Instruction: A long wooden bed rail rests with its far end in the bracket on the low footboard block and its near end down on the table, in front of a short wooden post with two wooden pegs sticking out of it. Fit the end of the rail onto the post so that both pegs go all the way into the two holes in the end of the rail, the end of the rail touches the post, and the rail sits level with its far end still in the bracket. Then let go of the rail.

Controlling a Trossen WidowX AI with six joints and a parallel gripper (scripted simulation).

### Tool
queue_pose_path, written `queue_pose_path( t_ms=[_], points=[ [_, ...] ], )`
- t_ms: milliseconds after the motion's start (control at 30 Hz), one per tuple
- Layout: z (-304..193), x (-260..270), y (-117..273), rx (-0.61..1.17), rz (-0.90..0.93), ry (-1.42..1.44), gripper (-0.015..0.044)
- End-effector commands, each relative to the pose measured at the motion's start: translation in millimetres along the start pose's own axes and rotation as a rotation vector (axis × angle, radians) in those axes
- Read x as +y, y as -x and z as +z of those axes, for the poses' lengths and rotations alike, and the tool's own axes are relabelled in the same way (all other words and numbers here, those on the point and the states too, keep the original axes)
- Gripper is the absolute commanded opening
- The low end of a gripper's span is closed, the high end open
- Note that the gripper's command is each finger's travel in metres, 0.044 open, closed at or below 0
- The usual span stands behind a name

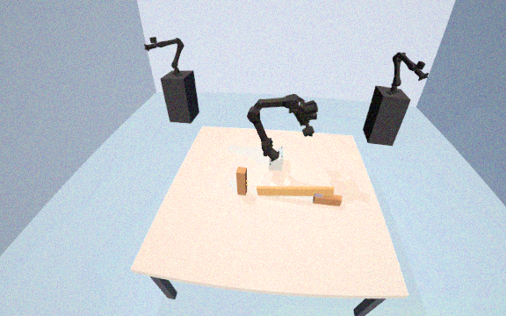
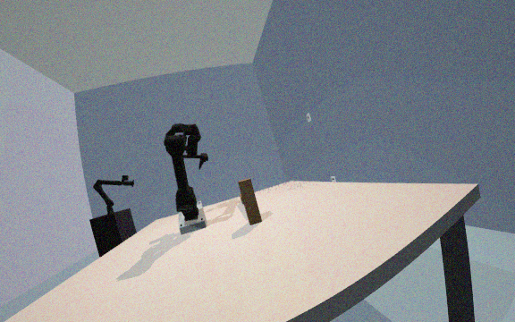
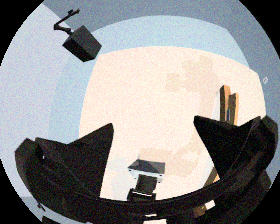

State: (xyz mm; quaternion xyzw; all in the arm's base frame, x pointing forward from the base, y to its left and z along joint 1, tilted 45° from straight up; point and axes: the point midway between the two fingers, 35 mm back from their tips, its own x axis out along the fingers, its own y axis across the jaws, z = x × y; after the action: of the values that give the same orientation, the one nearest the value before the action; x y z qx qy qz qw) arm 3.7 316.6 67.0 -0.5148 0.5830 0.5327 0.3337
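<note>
The wooden post (image 1: 242, 181) (image 2: 250, 202) stands upright on the table, its pegs (image 1: 247, 183) facing the rail. The long rail (image 1: 294, 191) (image 3: 209, 176) lies with its near end a short gap from the post; its far end is at the bracket (image 1: 318, 196) on the low footboard block (image 1: 329, 201). The top view does not show how deep it sits there. The rail's holes are not visible. My gripper (image 3: 155, 123) is open and empty, high above the table on the robot-base side of the rail. In the wrist view its right finger hides part of the rail.
My arm's base (image 1: 276, 163) (image 2: 192, 224) stands on the table (image 1: 271, 246) behind the rail. Two other arms stand on dark pedestals (image 1: 180, 97) (image 1: 386, 116) beyond the table's back corners. The arm's shadow falls across the table.
</note>
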Motion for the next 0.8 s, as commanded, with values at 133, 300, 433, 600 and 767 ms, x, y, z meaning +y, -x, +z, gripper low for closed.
queue_pose_path(
  t_ms=[133,300,433,600,767],
  points=[
    [-61.4,-121.4,7.1,0.072,-0.19,-0.076,0.044],
    [-127.8,-186.8,9.0,0.186,-0.283,-0.127,0.044],
    [-190.7,-224.0,8.5,0.307,-0.321,-0.165,0.044],
    [-277.1,-244.8,4.1,0.484,-0.317,-0.205,0.044],
    [-301.9,-246.4,2.5,0.537,-0.304,-0.215,0.044]
  ],
)
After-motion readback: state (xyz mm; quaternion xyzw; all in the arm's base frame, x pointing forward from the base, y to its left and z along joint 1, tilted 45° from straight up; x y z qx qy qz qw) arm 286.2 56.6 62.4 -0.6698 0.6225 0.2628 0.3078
